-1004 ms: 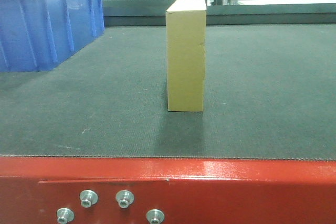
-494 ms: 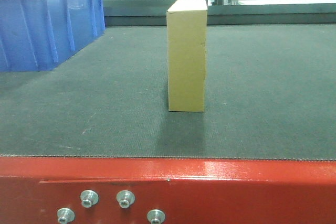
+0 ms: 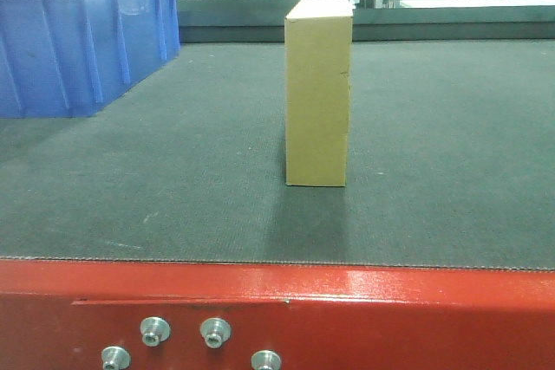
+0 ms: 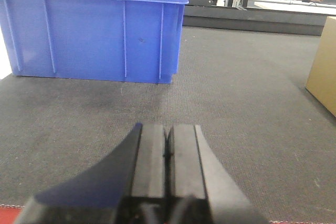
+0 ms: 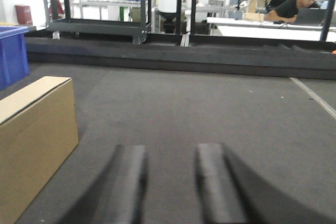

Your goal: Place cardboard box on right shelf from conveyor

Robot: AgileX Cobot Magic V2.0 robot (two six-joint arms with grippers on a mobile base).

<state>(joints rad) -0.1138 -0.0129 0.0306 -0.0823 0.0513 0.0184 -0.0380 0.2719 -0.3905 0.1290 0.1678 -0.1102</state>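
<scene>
The left gripper point(image 4: 168, 129) is sitting at the bottom centre of its wrist view with its two black fingers pressed together, holding nothing. The right gripper point(image 5: 170, 153) is showing at the bottom centre of its own view with fingers spread and a clear gap between them, also empty. Both are hovering low over the wide dark grey textured conveyor belt point(image 3: 434, 153) and pointing across it, roughly level with the surface.

The plain tan-brown, slab-like cardboard box point(image 3: 318, 93) is standing upright on the belt, in the middle of the front view. It is showing at the right edge of the left wrist view point(image 4: 323, 85) and the lower left of the right wrist view point(image 5: 31, 145), so it is lying between the two arms and touching neither. A large blue plastic bin point(image 3: 78, 45) is resting on the belt at the upper left, well apart from the box. The glossy red metal frame point(image 3: 390, 318) with silver bolts point(image 3: 215, 332) is filling the bottom of the front view.

The task appears to be at the reaching stage, with the box not yet grasped. The next move likely calls for bringing both arms to the box, one on each side, and holding it between them. The right shelf is not appearing in any view.
</scene>
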